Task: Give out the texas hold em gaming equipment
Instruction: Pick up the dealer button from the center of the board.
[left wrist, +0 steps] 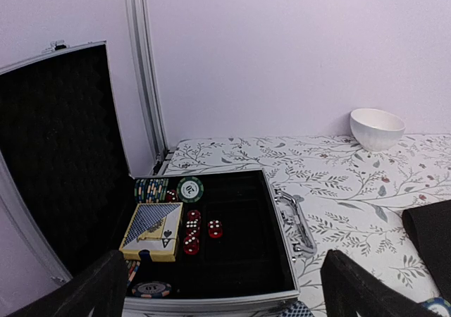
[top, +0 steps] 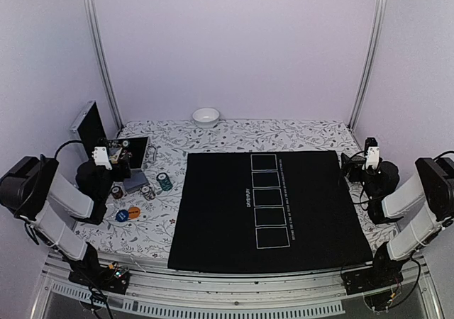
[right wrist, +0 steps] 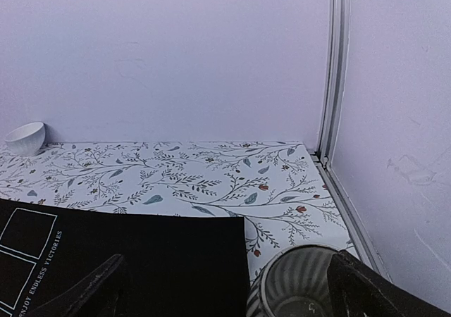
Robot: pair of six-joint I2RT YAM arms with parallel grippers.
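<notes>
Left tool (left wrist: 225, 297) gapes wide, holding nothing, facing the open case (left wrist: 243, 257).

Lab robot cell, not a home or shop. What shows it: plain pale panel walls (top: 234, 42) close off the counter (top: 298, 133) on three sides. Aluminium profile posts (top: 99, 57) stand in the back corners. An extruded aluminium rail (top: 248, 294) runs along the near edge with both arms bolted on, left arm (top: 60, 205) and right arm (top: 415, 205). Exposed cables (top: 389, 299) hang at the bases. Wrist views show the same bare walls and a post. Counter surface is a floral-print cloth with a black printed mat (top: 213, 213) laid flat on it: staged props inside a test enclosure.
</notes>
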